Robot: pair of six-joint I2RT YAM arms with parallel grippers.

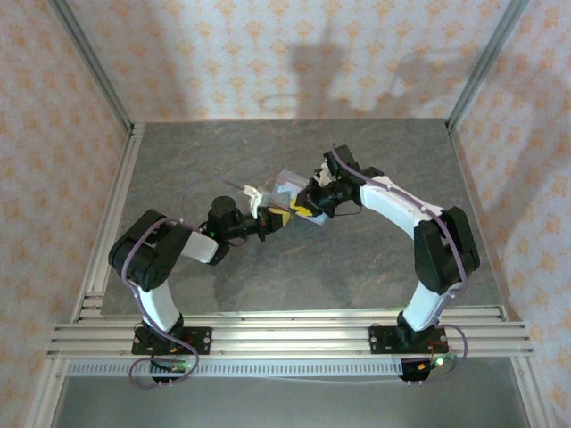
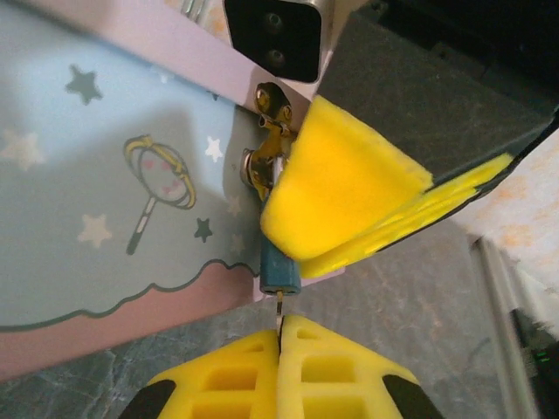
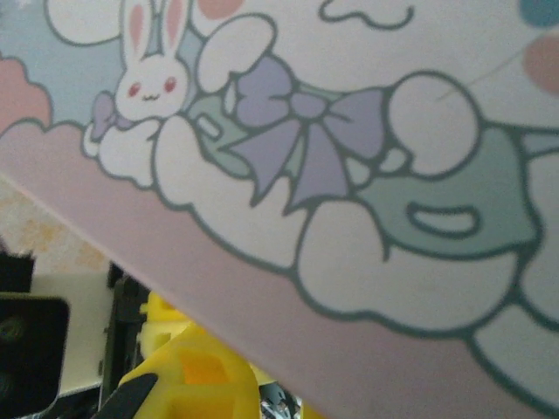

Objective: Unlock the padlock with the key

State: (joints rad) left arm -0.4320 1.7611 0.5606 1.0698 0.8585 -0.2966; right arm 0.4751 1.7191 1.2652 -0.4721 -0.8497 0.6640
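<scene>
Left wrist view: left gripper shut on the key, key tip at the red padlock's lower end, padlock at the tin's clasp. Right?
One error: the padlock is dark blue-teal, not red; the left wrist view shows it. The rest stands: left gripper shut on the key, key tip at the padlock's lower end, padlock at the clasp of the tin.

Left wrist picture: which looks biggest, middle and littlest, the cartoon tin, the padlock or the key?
1. tin, by far the biggest.
2. padlock, only partly showing.
3. key, just a thin sliver showing.
</scene>
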